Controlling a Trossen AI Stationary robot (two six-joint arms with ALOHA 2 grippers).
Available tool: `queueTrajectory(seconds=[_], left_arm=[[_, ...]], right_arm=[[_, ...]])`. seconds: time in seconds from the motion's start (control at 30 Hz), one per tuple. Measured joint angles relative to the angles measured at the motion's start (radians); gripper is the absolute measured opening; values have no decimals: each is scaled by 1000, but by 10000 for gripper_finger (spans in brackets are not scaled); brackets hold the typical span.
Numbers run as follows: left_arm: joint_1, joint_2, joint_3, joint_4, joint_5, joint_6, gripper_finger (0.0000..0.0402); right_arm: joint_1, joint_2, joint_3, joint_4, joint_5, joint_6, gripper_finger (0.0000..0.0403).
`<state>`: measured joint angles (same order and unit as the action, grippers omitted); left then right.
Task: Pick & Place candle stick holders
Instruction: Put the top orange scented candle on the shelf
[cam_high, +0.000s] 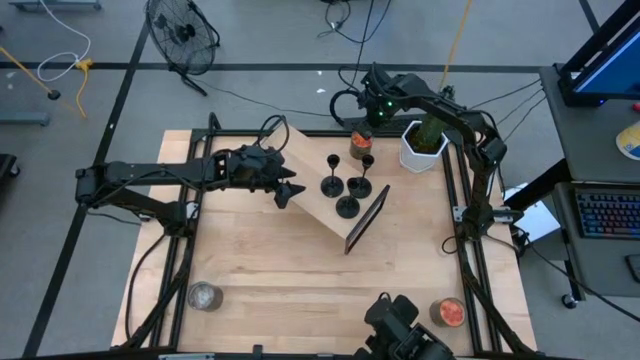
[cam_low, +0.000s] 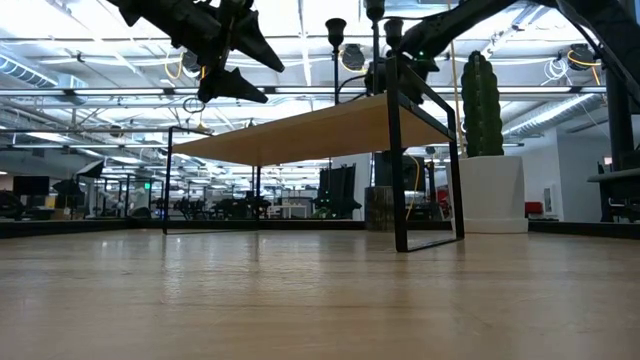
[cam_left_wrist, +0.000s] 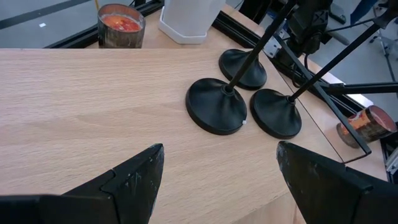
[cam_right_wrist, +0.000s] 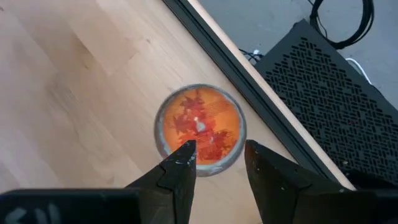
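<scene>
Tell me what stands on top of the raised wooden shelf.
Three candle stick holders stand grouped on the raised wooden shelf, near one end. The left gripper faces them, open. The stems hide part of the rear base.

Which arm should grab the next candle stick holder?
Left. The left gripper is open over the shelf, facing the candle stick holders. The right gripper hangs over an orange-filled jar.

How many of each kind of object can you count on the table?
Black candle stick holders: 3
Orange-filled glass jars: 2
Silvery jar: 1
Potted cactus: 1
Wooden shelf: 1
Total: 8
</scene>
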<state>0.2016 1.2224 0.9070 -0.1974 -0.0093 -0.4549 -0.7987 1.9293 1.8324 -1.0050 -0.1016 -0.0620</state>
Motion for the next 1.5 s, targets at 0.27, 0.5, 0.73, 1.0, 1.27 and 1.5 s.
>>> queueTrajectory(seconds=[0.27, 0.5, 0.73, 1.0, 1.27, 1.5], left_arm=[[0, 0, 0, 0, 0, 0, 322], [0, 0, 0, 0, 1, 0, 322], [0, 0, 0, 0, 9, 1, 322], [0, 0, 0, -1, 10, 1, 322], [0, 0, 0, 0, 10, 7, 322], [0, 0, 0, -1, 10, 6, 322]], right_arm=[[5, -1, 0, 15, -2, 35, 130], [4, -1, 0, 31, -2, 71, 130], [-4, -1, 0, 40, -1, 77, 131], [-3, -1, -69, 41, -6, 92, 130], [-7, -1, -116, 106, -4, 104, 130], [-15, -2, -138, 126, -3, 105, 141]])
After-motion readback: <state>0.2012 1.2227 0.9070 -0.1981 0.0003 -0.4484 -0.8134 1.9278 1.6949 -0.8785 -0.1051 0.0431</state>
